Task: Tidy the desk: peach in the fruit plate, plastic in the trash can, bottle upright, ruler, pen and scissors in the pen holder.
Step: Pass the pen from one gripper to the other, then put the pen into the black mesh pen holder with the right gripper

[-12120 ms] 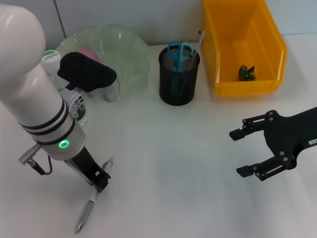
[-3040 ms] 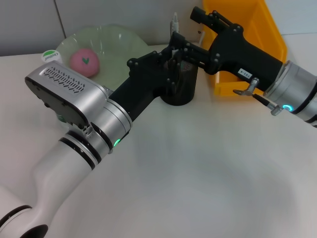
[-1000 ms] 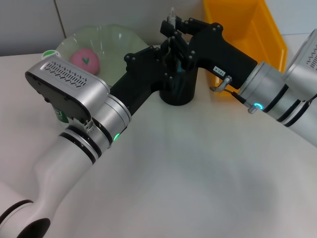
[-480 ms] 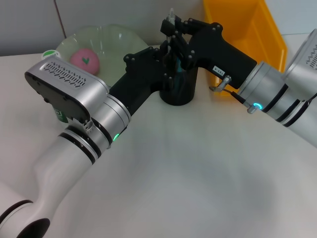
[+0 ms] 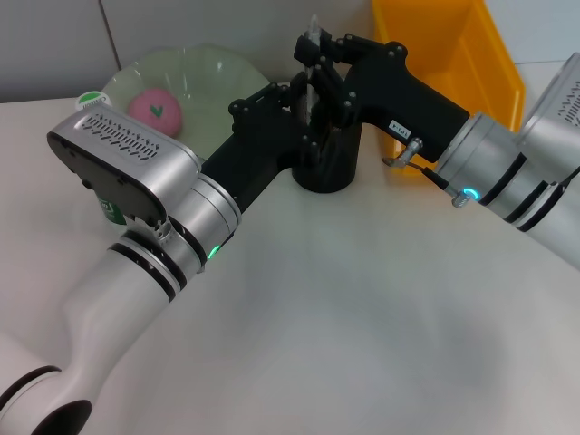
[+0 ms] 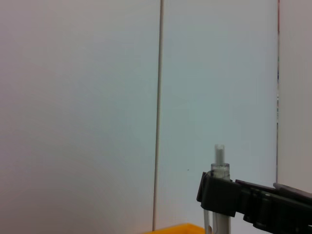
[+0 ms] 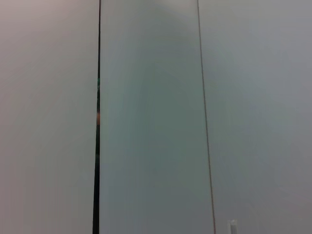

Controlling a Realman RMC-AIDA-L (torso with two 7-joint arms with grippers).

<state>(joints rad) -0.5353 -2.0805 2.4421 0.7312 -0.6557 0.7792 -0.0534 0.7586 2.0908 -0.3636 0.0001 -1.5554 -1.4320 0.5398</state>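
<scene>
Head view showed both hands crowded over the holder (image 5: 326,159), the right hand (image 5: 314,56) gripping the upright pen (image 5: 314,36) above it, the left hand (image 5: 292,113) unreadable; a release off the rim might have dropped the pen onto the table (image 5: 362,308)

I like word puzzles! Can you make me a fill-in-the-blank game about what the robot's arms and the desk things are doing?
1. The pink peach lies in the green ____.
2. Both grippers meet above the black pen ____.
3. The right gripper holds a pen that stands ____.
4. The bin beside the holder is ____.

Missing words: plate; holder; upright; yellow
</scene>
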